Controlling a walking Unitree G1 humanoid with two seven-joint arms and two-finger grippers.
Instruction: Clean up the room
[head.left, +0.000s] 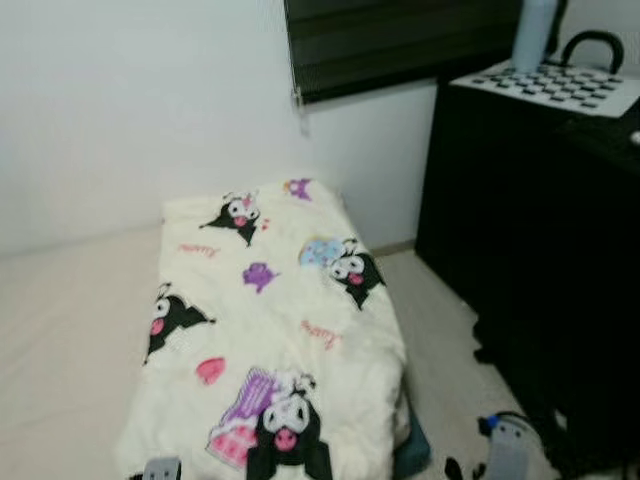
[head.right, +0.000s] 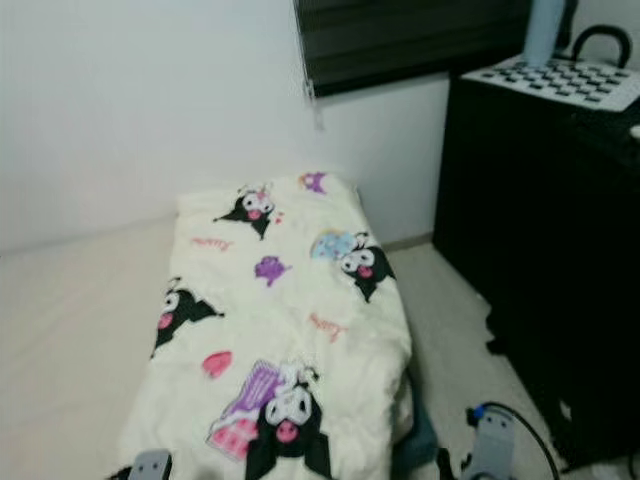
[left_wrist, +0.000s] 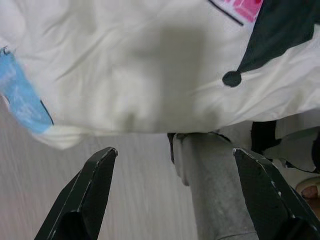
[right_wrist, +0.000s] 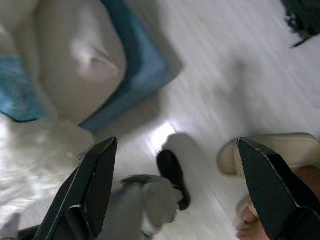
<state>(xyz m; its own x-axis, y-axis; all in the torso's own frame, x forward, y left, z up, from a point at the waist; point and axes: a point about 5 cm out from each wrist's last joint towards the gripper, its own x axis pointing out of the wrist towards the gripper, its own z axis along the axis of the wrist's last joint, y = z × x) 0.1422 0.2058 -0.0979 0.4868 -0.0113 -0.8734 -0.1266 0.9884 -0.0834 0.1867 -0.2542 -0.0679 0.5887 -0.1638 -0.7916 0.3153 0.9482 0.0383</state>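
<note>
Left hand (left_wrist: 172, 192) hangs spread and empty over the near edge of a soft, wrinkled cream quilt (head.left: 275, 330) printed with black cartoon figures. Right hand (right_wrist: 177, 187) is likewise splayed, holding nothing, above pale plank floor (right_wrist: 220, 65), beside a blue mattress corner (right_wrist: 142, 65) and a person's sandalled foot (right_wrist: 272, 160). Open floor runs along the quilt's right edge to a black cabinet (head.left: 540, 260). The quilt's long axis points away toward the white wall (head.left: 140, 110).

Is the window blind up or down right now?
Down. The dark blind covers the window fully, its bottom edge at the sill line beside the black cabinet.
</note>
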